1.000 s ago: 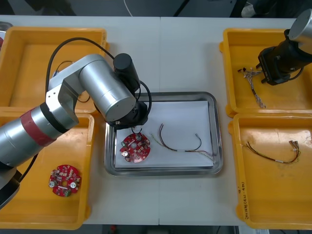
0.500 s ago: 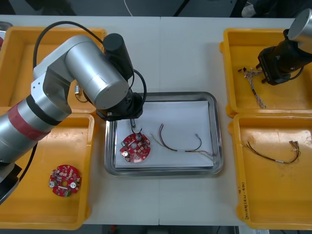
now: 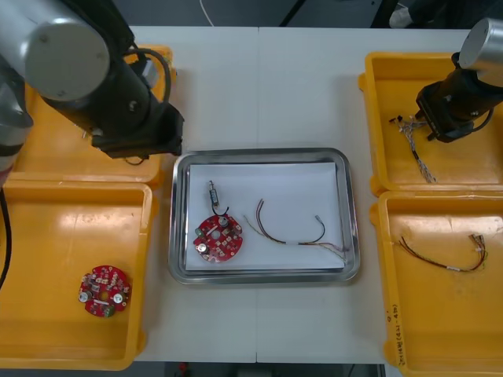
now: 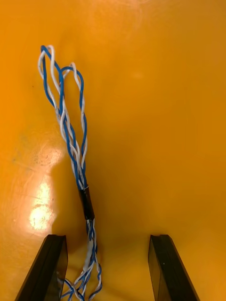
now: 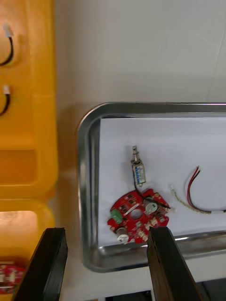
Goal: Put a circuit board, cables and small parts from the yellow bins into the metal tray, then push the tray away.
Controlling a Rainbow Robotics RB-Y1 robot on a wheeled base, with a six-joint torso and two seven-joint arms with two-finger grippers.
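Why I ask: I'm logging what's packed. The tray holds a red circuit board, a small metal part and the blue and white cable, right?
Not quite: the cable in the tray is red and yellow, as the front view shows, beside the circuit board and small metal part. The blue and white cable lies in a yellow bin under the open right gripper.

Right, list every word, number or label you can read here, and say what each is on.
Nothing reads clearly.
Dark print on the rim of the near right yellow bin: too small to read.
Blue label on the small metal part in the metal tray: blurred, unreadable.
Circuit board beside it: no legible marking.
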